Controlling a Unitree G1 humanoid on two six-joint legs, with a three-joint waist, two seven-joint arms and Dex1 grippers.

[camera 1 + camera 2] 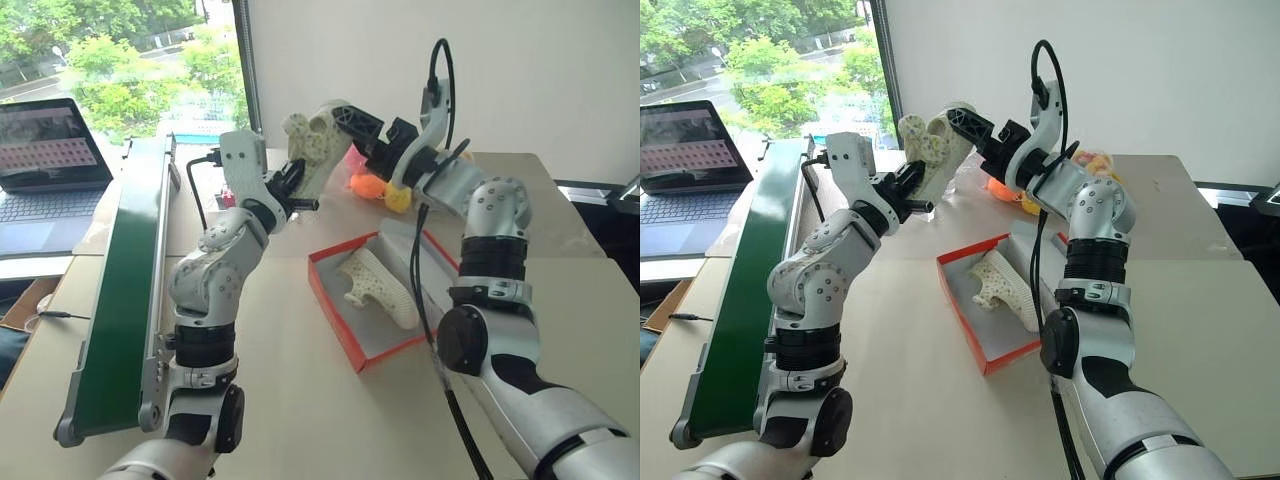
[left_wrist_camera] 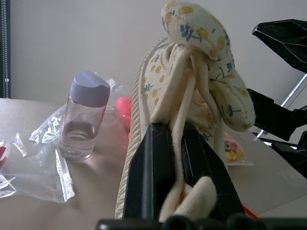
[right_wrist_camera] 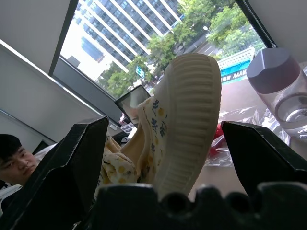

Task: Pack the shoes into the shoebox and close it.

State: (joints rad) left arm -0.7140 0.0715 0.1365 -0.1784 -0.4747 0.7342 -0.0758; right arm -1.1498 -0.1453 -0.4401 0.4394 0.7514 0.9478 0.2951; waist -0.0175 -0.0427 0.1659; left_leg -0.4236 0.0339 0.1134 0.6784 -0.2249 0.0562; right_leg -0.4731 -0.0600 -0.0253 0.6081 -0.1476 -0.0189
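The left gripper (image 1: 297,183) pinches a cream floral-print slip-on shoe (image 1: 315,143) aloft behind the shallow red-orange cardboard shoebox (image 1: 335,302) — likely a handover, since the right gripper (image 1: 350,122) stands spread around its toe. The other shoe (image 1: 380,287) lies inside the box, on a beige tabletop (image 1: 290,400) by a window.

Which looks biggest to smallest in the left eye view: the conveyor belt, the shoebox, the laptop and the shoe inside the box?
1. conveyor belt
2. shoebox and laptop, similar in spread; the laptop runs off the frame edge, so unranked
3. shoe inside the box
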